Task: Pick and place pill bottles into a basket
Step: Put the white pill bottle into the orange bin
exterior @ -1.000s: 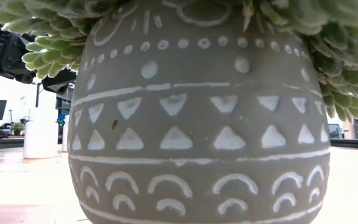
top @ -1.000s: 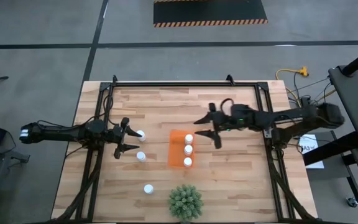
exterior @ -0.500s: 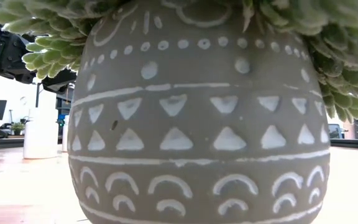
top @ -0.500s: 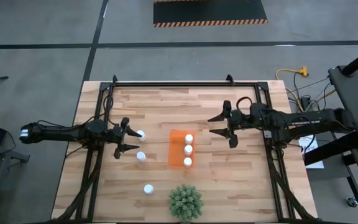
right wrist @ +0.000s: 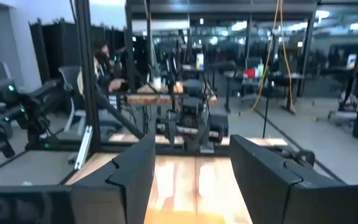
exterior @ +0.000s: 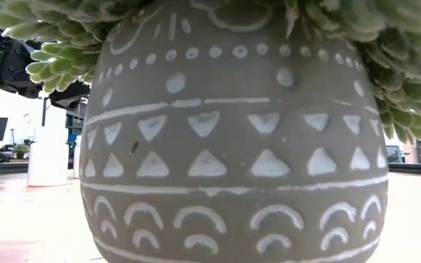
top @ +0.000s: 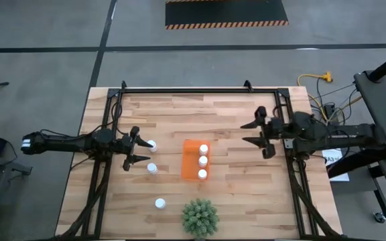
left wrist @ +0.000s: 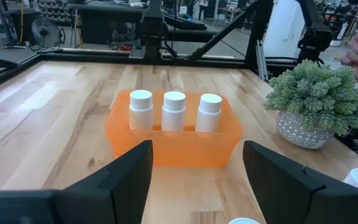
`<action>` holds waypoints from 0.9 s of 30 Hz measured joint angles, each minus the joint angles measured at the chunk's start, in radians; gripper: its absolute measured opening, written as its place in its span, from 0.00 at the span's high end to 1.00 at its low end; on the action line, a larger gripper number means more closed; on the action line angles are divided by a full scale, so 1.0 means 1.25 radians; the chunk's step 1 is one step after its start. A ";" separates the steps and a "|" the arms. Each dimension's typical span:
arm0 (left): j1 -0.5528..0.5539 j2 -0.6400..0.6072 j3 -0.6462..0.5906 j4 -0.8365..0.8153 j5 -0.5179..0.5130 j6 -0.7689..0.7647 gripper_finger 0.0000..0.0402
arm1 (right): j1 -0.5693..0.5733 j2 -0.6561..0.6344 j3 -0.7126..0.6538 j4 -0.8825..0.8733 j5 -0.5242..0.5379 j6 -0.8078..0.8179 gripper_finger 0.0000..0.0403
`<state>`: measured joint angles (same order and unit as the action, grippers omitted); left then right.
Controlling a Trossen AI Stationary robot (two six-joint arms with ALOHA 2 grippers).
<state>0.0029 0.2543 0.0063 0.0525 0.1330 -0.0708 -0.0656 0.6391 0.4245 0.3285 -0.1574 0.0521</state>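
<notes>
The orange basket [top: 191, 161] stands in the middle of the table with three white pill bottles [top: 203, 161] upright in a row inside it; it also shows in the left wrist view [left wrist: 173, 140]. Three more pill bottles stand on the table left of it: one [top: 152, 144] just ahead of my left gripper, one [top: 152, 168] nearer, and one [top: 160, 203] near the front. My left gripper [top: 139, 145] [left wrist: 197, 149] is open and empty, pointing at the basket. My right gripper [top: 261, 134] [right wrist: 191, 168] is open and empty, right of the basket.
A green spiky plant in a grey patterned pot [top: 200, 216] stands at the front edge below the basket and fills the low view [exterior: 232, 146]. Two bottles [exterior: 47, 150] show left of the pot there. Black frame rails [top: 200, 92] run along the table's far and side edges.
My right gripper has drawn back from beside the basket toward the table's right edge, staying open and empty. The three bottles stay in the basket.
</notes>
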 joint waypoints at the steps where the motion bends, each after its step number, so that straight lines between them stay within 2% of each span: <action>1: 0.000 0.000 0.000 0.000 0.000 0.000 0.42 | 0.000 -0.024 -0.012 0.000 0.000 -0.001 0.52; 20: 0.000 0.000 0.000 0.000 0.000 0.000 0.42 | 0.000 -0.494 -0.254 0.030 0.000 -0.018 0.52; 27: 0.000 0.000 0.000 0.001 0.000 0.000 0.42 | 0.000 -0.501 -0.301 0.086 0.000 -0.020 0.52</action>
<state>0.0030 0.2544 0.0063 0.0541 0.1332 -0.0708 -0.0662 0.0127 0.0486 0.4358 -0.1577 0.0265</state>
